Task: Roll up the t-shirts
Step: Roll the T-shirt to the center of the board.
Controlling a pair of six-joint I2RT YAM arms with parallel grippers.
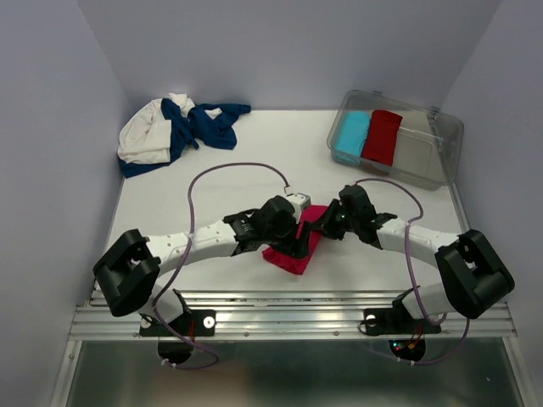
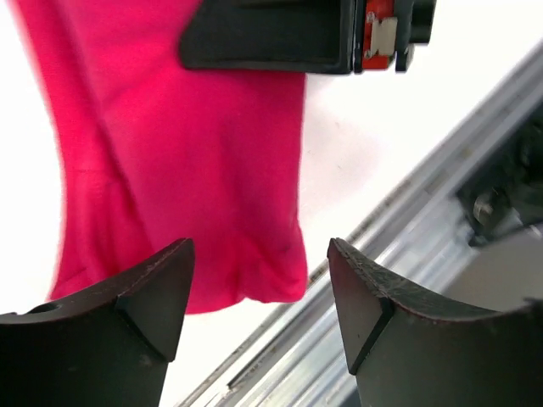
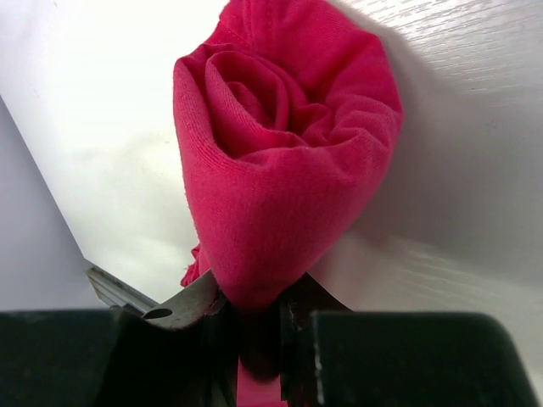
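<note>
A bright pink-red t-shirt [image 1: 291, 253] lies rolled near the table's front edge, between my two grippers. The right wrist view looks into its spiral end [image 3: 280, 153], and my right gripper [image 3: 259, 305] is shut on the lower fold of that roll. In the top view the right gripper [image 1: 322, 226] is at the shirt's right end. My left gripper [image 2: 259, 288] stands open just above the shirt's near end [image 2: 170, 170] with nothing between its fingers; from above it [image 1: 299, 243] hovers over the shirt. A navy and a cream-white t-shirt [image 1: 178, 127] lie crumpled together at the back left.
A clear plastic bin [image 1: 424, 148] stands at the back right, holding a light-blue roll [image 1: 352, 134] and a darker red roll [image 1: 382, 136]. The metal rail [image 2: 399, 229] of the table's front edge runs close beside the pink shirt. Purple cables [image 1: 237, 170] loop over the table.
</note>
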